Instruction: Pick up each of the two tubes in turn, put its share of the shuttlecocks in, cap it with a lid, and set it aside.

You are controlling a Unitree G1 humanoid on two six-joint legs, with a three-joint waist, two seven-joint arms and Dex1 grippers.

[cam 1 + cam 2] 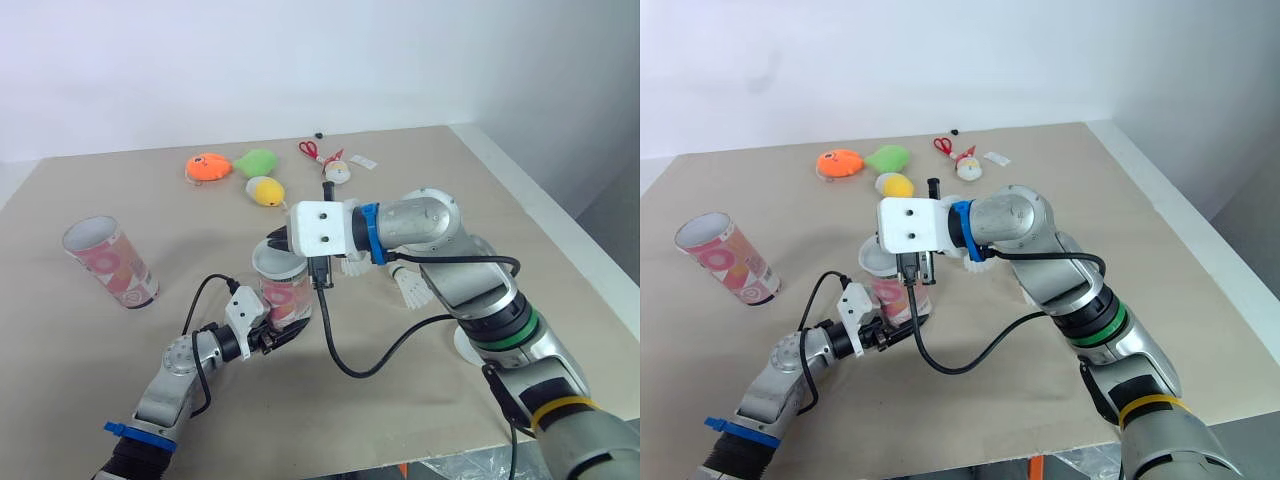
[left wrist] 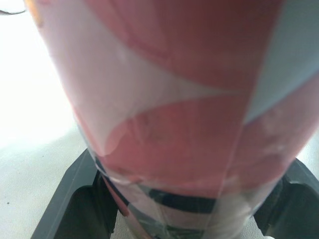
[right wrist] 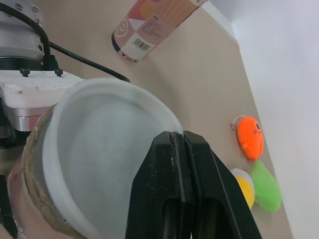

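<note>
The left hand (image 1: 283, 335) grips one tube (image 1: 285, 292), the closed right hand (image 3: 182, 136) presses its lid (image 3: 104, 149) on, and the other tube (image 1: 110, 262) and some shuttlecocks (image 1: 410, 290) wait on the counter (image 1: 60, 340).

- The left arm (image 1: 170, 385) reaches forward, low, and the left gripper (image 1: 282, 336) clamps the tube (image 1: 285, 296) from 2 sides.
- The right arm (image 1: 480, 290) bends across toward the left; the right gripper (image 1: 277, 240) has its 2 fingers (image 3: 169, 189) pressed together.
</note>
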